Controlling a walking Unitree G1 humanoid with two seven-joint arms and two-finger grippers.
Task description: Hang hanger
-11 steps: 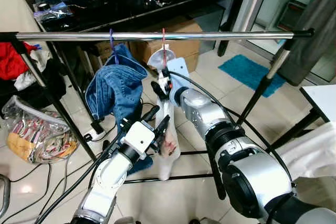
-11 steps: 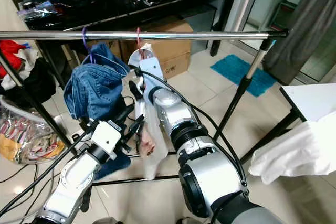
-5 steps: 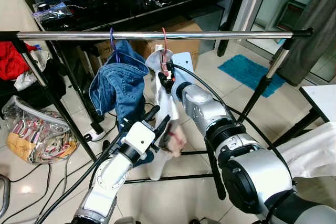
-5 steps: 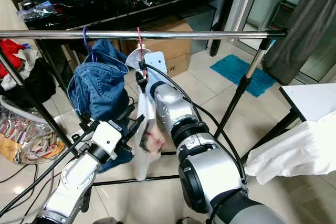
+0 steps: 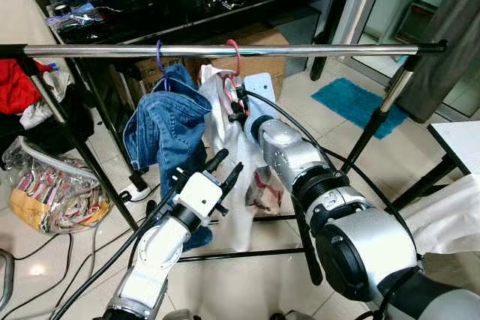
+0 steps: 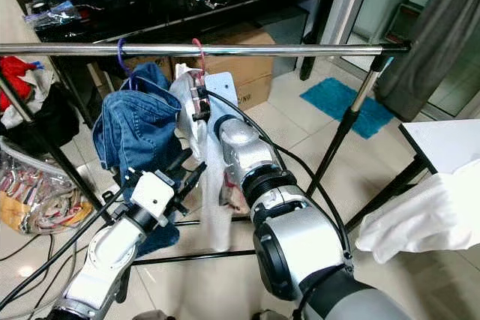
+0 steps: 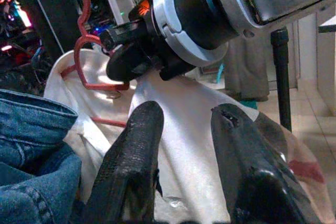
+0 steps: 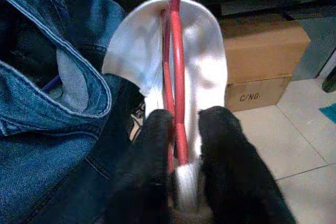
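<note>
On rail: two hangers; right hand pinching red hanger; left hand spread.

Left end effector, fingers parted, faces white garment on red hanger.

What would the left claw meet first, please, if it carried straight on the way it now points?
Most likely the white shirt hanging on the red hanger; the left claw points at it, though the depth is unclear.
</note>
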